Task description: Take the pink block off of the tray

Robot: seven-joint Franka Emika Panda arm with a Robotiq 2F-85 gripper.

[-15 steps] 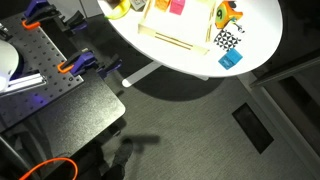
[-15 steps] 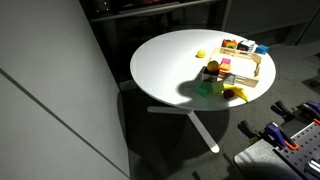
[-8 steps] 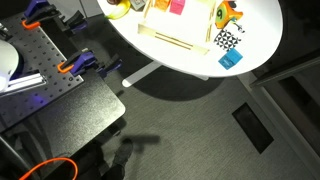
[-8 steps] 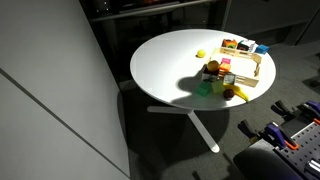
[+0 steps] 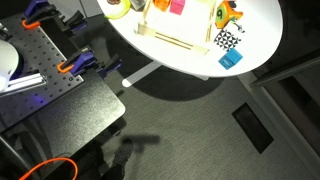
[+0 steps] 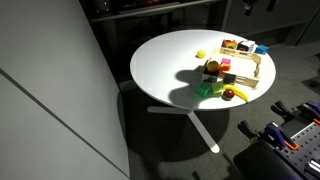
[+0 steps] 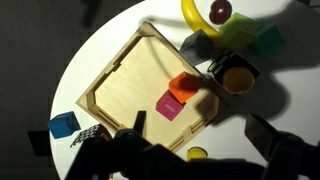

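Observation:
The pink block (image 7: 169, 105) lies on the tray (image 7: 135, 80) near one corner, touching an orange block (image 7: 183, 88). My gripper (image 7: 200, 135) is open and empty, high above the table. Its dark fingers frame the tray's edge and a small yellow disc (image 7: 198, 154). The pink block sits just up and left of the point between the fingertips. In both exterior views the tray (image 5: 175, 36) (image 6: 249, 70) shows on the round white table, with the pink block (image 5: 177, 5) (image 6: 226, 62) on it. The gripper itself shows only in part, at the top edge of one of them.
Beside the tray lie a banana (image 7: 195, 12), a red ball (image 7: 218, 12), green blocks (image 7: 240, 30), a dark cup (image 7: 237, 76), a blue block (image 7: 64, 125) and a checkered piece (image 7: 88, 132). The table's edge (image 6: 150, 85) drops to dark floor.
The arm's shadow on the table has shifted a little in an exterior view. The blocks and the tray have not moved.

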